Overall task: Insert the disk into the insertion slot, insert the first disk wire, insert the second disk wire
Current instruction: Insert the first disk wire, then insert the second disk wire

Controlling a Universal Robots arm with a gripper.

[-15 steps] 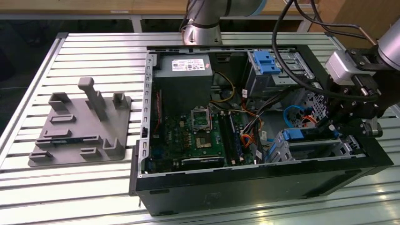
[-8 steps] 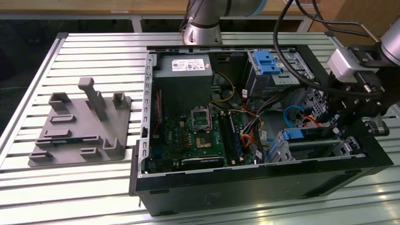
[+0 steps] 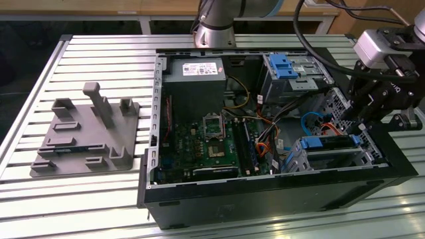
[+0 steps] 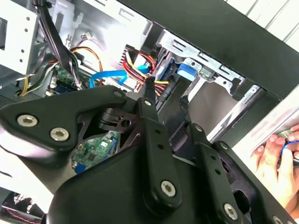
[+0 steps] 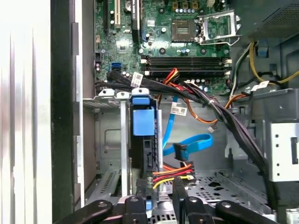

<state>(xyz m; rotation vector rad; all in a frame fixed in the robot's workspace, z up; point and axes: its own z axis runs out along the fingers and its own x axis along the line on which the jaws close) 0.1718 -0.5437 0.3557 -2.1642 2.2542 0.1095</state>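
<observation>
The disk (image 3: 329,141), grey in its bright blue caddy, sits inside the insertion slot (image 3: 295,160), a silver perforated cage at the exterior view's right of the open computer case. In the first wrist view the disk (image 5: 143,122) stands on edge in the cage (image 5: 110,140). My gripper (image 3: 361,122) hangs over the cage's rear end. Its fingers (image 5: 140,200) are part open near a red, yellow and black wire bundle (image 5: 163,176) ending in a black plug (image 5: 185,168), right by the disk's end. A blue flat wire (image 5: 194,143) lies loose beside it, its plug free.
A taller grey bay with a blue tab (image 3: 285,67) stands at the case's back. The motherboard (image 3: 212,144) and thick black cables (image 5: 219,116) crowd the case floor. A grey fixture plate (image 3: 86,134) lies on the slatted table. A person's hand (image 4: 280,156) rests outside the case wall.
</observation>
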